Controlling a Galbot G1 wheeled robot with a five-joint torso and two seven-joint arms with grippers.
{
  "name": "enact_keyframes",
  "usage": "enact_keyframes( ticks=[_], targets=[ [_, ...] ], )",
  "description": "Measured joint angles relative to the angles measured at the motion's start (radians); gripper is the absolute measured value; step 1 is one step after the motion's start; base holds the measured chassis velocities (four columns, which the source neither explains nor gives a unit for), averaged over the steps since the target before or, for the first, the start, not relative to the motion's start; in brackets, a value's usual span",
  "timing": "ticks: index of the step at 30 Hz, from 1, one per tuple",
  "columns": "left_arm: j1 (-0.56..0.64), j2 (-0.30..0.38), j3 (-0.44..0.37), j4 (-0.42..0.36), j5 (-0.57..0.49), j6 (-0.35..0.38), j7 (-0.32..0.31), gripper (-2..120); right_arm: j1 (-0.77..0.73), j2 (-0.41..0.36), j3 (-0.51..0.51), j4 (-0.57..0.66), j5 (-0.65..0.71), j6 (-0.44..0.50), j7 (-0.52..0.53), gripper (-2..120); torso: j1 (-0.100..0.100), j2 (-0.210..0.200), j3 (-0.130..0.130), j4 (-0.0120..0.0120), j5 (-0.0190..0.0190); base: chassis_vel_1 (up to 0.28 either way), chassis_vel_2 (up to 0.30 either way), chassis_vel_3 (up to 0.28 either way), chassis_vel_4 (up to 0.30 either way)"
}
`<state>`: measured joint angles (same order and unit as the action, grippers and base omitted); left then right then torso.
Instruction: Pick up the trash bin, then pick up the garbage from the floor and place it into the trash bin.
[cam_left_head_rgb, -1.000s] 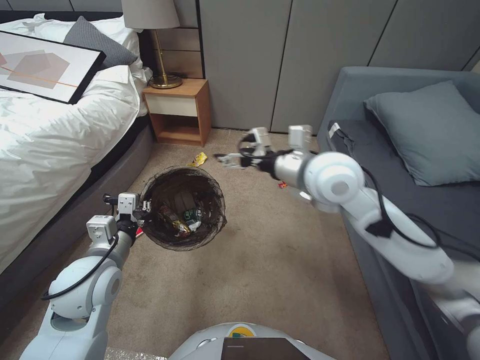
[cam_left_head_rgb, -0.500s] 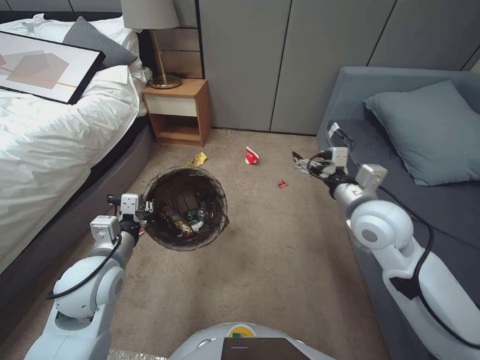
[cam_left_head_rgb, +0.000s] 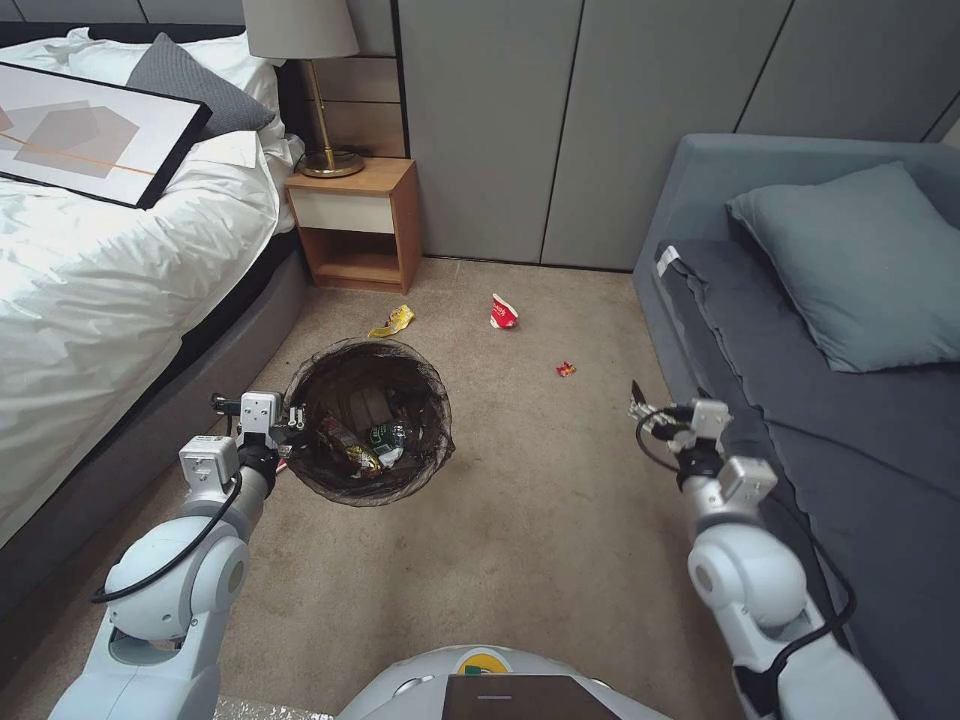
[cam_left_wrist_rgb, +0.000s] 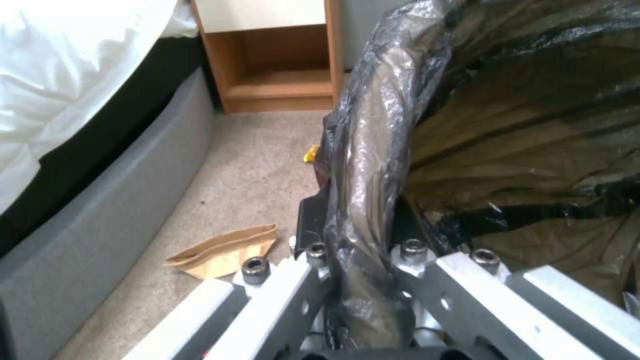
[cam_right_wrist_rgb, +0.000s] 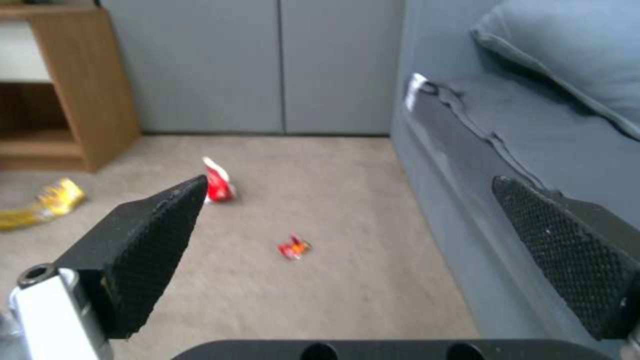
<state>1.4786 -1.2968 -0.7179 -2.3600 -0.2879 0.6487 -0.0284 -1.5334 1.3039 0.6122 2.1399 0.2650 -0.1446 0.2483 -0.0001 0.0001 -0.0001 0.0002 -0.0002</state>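
I hold the trash bin (cam_left_head_rgb: 368, 420) off the floor (cam_left_head_rgb: 540, 520) at the left of the scene, just beside the bed base (cam_left_head_rgb: 130, 440). The left gripper (cam_left_head_rgb: 285, 415) clamps the bin's near-left rim, 1 finger outside and 1 inside, with the dark liner bag (cam_left_wrist_rgb: 363, 165) pinched between them. I judge the bin light and its plastic wall slightly flexible; the bag film is slick, so the rim is the correct hold but it may creep under load. The bin already carries several wrappers and a small bottle. 3 pieces of garbage lie on the far carpet: a yellow wrapper (cam_left_head_rgb: 393, 321) just beyond the bin, a red and white wrapper (cam_left_head_rgb: 503, 312) in the middle, and a small red scrap (cam_left_head_rgb: 566, 369) nearer the sofa (cam_left_head_rgb: 800, 420). A flattened brown paper bag (cam_left_wrist_rgb: 223, 250) lies on the floor beside the bed base, under the left gripper. All are thin, crushable and nearly weightless; I judge a pinch on a raised fold or edge the best hold, since flat film slides on carpet. Compared with 0.5 s ago, the right gripper (cam_left_head_rgb: 648, 408) has drawn back toward me along the sofa edge; its fingers stand wide apart and hold nothing. The bin and the litter have not shifted.
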Motion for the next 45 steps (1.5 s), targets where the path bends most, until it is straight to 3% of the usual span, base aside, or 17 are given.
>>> enact_keyframes(
  ticks=[7,13,45],
  targets=[
    [0.014,-0.014,0.006,0.001,0.002,-0.006,-0.001,0,-0.065,0.097,-0.001,-0.038,-0.132,0.134,-0.018,100,0.0,0.0,0.0,-0.0001,0.0,0.0,0.0,0.0,0.0],
    [0.025,-0.02,0.006,-0.001,0.007,-0.008,0.0,0,-0.073,0.107,0.0,-0.063,-0.163,0.184,-0.04,100,0.0,0.0,0.0,-0.0001,0.0001,0.0,0.0,0.0,0.0],
    [0.025,-0.036,0.004,-0.007,0.026,-0.01,0.006,0,-0.003,0.097,-0.026,-0.084,-0.136,0.145,-0.046,100,0.0,0.0,0.0,-0.0001,0.0001,-0.033,0.035,0.035,-0.033]
  ],
)
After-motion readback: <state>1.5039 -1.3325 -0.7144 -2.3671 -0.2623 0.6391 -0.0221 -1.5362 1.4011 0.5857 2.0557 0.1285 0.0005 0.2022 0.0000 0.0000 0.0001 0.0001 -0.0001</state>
